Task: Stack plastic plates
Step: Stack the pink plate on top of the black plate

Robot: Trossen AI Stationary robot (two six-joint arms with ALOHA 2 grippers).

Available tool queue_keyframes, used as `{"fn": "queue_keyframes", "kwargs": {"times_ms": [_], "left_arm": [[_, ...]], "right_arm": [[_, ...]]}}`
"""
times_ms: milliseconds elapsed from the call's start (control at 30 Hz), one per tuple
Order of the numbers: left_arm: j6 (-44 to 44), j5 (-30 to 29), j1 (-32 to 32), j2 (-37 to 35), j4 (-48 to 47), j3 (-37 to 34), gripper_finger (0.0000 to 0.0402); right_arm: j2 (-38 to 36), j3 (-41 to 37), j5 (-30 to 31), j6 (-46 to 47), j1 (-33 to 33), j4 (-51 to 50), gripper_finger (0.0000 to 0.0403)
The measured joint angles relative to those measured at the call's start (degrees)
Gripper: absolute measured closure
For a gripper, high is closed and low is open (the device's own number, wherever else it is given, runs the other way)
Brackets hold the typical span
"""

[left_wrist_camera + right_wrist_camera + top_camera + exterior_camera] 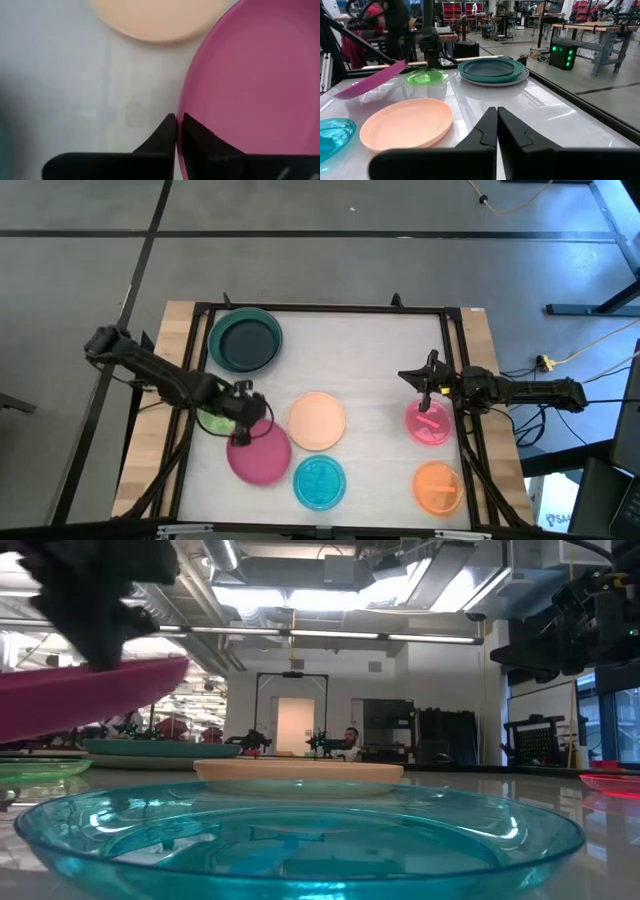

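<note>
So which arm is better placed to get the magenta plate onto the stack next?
Left. Its gripper is shut on the magenta plate's rim, holding it tilted off the table near the teal green, navy and grey stack. The right gripper hangs shut and empty above the pink plate, far across.

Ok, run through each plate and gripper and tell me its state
Magenta plate: lifted, tilted, gripped at rim.
Left gripper: shut on it.
Right gripper: shut, empty, above pink plate.
Navy plate: stacked in teal plate.
Peach plate, cyan plate, orange plate: flat, alone.
</note>
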Motion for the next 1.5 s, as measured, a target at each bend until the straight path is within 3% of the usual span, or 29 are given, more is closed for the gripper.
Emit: {"fn": "queue_keyframes", "kwargs": {"times_ms": [233,400,633,767,900,1200,1500], "left_arm": [[0.42,-11.92,6.69,-9.22,-5.24,0.00,0.0390],[0.55,-24.08,12.76,-14.43,-8.67,-0.02,0.0390],[0.86,-42.95,21.75,-19.77,-9.35,-0.04,0.0389],[5.04,-48.70,27.55,-20.74,-9.26,-0.04,0.0389],[8.82,-47.39,34.00,-20.42,-9.20,-0.04,0.0389],[14.01,-33.81,47.47,-18.12,-8.65,-0.04,0.0389],[14.10,-25.70,56.00,-14.85,-7.70,-0.04,0.0389]], "right_arm": [[-0.01,0.00,0.46,-0.02,0.02,0.04,0.0398],[0.00,0.00,0.48,-0.01,0.01,0.02,0.0398],[-0.02,0.00,0.48,-0.02,0.02,0.02,0.0398],[-0.01,0.00,0.48,-0.02,0.02,0.00,0.0398],[0.00,0.00,0.48,0.00,0.00,-0.02,0.0398],[-0.02,0.00,0.48,-0.02,0.00,-0.05,0.0398],[0.00,0.00,0.48,0.00,0.00,-0.46,0.0398]]}}
